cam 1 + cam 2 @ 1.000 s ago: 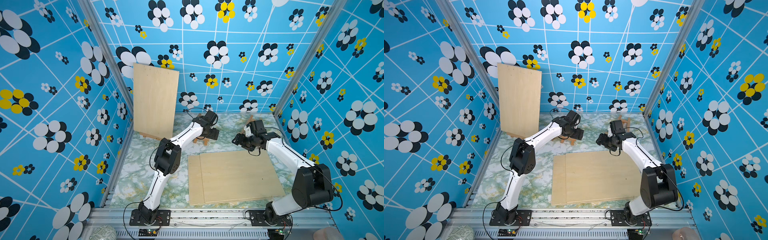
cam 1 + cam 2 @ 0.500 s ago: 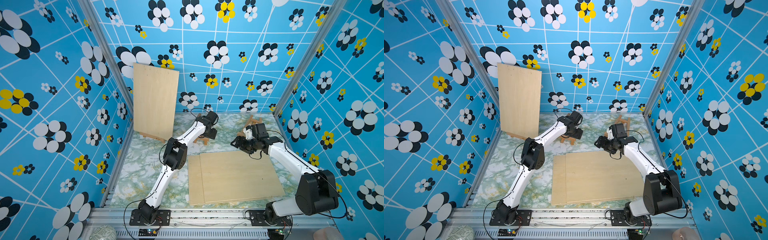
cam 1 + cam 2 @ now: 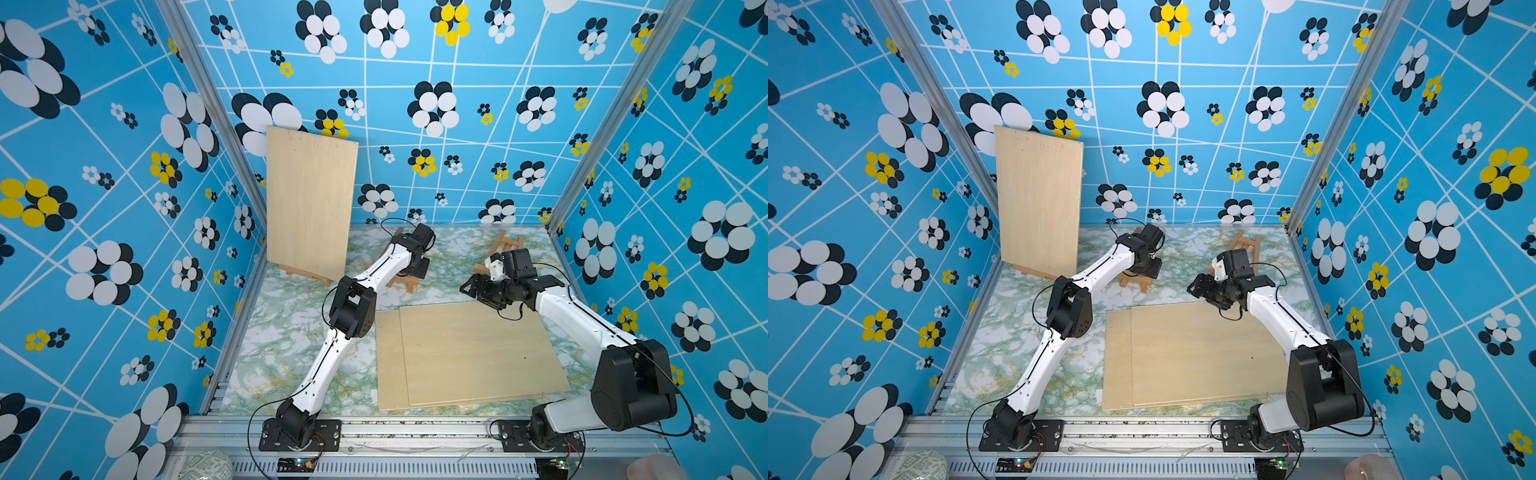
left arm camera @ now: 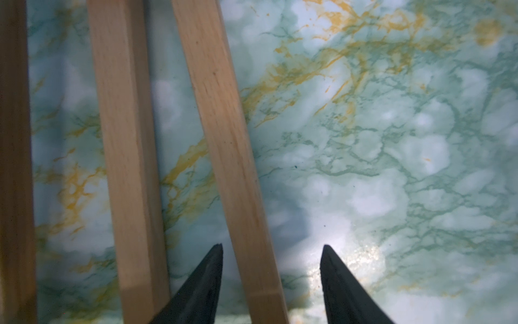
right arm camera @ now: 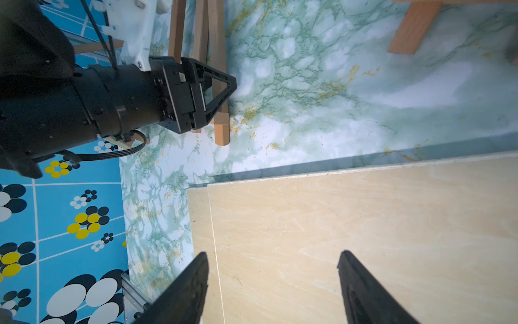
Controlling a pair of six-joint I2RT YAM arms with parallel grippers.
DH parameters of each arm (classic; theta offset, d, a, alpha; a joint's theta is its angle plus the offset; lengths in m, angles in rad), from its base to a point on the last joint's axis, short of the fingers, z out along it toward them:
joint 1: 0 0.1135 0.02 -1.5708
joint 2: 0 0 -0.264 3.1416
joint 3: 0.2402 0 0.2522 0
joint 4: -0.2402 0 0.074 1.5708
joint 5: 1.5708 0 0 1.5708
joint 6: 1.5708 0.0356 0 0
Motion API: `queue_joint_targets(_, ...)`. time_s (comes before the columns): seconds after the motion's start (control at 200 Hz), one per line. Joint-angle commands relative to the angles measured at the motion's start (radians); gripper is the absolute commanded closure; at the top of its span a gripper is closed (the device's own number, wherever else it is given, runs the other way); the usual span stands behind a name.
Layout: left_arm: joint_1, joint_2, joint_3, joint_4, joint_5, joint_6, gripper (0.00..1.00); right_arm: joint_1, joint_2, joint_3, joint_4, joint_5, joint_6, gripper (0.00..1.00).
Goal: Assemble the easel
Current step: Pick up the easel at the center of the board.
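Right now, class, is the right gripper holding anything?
No: the right gripper hangs above the plywood boards, its fingers apart with nothing between them.

The right gripper (image 5: 273,256) hangs with its jaws spread wide and nothing between them, above two stacked plywood panels (image 5: 364,224) lying flat on the marbled worktop (image 5: 294,84). The top panel sits offset, leaving a strip of the lower one bare. Past the panels' corner, the left gripper (image 5: 224,84) is over a bundle of wooden easel slats (image 5: 217,33); whether it grips one is unclear from here. Another wooden bar (image 5: 412,30) lies well apart.
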Motion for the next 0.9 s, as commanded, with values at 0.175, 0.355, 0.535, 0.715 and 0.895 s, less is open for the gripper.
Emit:
queue_joint_targets(0.175,0.007,0.081,0.094,-0.092,-0.096,-0.006,0.51,0.005,-0.022,-0.028,0.022,-0.019,0.019,0.25)
queue_joint_targets(0.355,0.010,0.092,0.094,-0.106,-0.093,-0.007,0.63,0.010,-0.024,-0.026,0.027,-0.021,0.027,0.25)
queue_joint_targets(0.535,0.002,0.070,0.088,-0.109,-0.080,0.000,0.86,0.014,-0.037,-0.034,0.033,-0.013,0.032,0.26)
queue_joint_targets(0.715,-0.017,0.029,0.082,-0.114,-0.075,0.020,1.00,0.020,-0.057,-0.048,0.049,-0.010,0.047,0.26)
queue_joint_targets(0.895,-0.028,-0.074,0.040,-0.096,0.007,0.017,1.00,0.025,-0.091,-0.057,0.063,0.019,0.046,0.26)
